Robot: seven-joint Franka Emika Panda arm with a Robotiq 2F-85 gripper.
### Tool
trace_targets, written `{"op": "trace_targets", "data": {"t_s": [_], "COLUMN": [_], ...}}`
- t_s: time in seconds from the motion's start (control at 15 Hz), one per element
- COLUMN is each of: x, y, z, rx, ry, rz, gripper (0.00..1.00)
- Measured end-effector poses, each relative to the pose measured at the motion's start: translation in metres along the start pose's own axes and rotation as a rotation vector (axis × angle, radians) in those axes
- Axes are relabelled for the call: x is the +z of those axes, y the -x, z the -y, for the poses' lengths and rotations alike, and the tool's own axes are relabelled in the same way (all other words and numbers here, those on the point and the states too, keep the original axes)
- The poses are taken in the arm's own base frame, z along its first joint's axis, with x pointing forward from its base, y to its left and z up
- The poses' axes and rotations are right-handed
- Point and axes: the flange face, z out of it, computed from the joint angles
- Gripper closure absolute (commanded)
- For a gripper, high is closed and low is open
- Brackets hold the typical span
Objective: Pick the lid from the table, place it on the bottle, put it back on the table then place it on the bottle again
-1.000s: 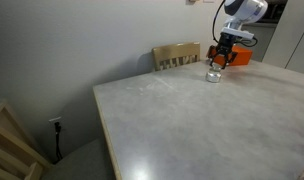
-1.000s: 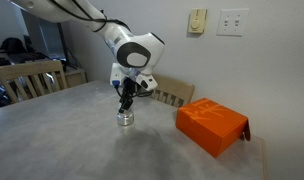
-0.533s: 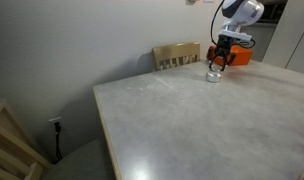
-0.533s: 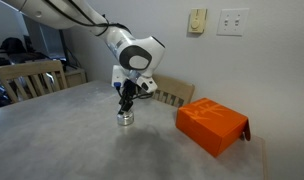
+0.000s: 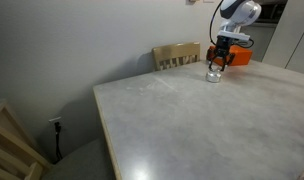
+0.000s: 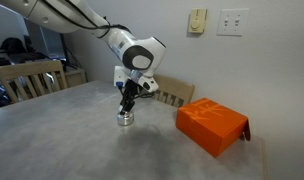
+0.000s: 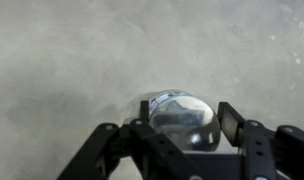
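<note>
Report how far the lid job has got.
Looks done: the small silvery round lid appears to sit on the squat clear glass bottle, not on the pale grey table. In hand: the gripper straddles the lid; grip or release, I cannot tell. Left: unclear, since these views do not show which placing this is.

Arm [image 6: 77,15] outstretched, gripper [image 6: 125,107] downward.
</note>
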Motion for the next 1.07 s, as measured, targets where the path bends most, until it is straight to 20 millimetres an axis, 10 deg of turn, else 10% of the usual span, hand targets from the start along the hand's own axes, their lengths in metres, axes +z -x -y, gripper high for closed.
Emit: {"op": "trace_targets", "data": {"t_s": [1.07], "x": [0.006], "y": [-0.006], "z": [0.008], "rx": [-0.01], "ry": [0.035], "rz": [0.026], "gripper": [0.56]}}
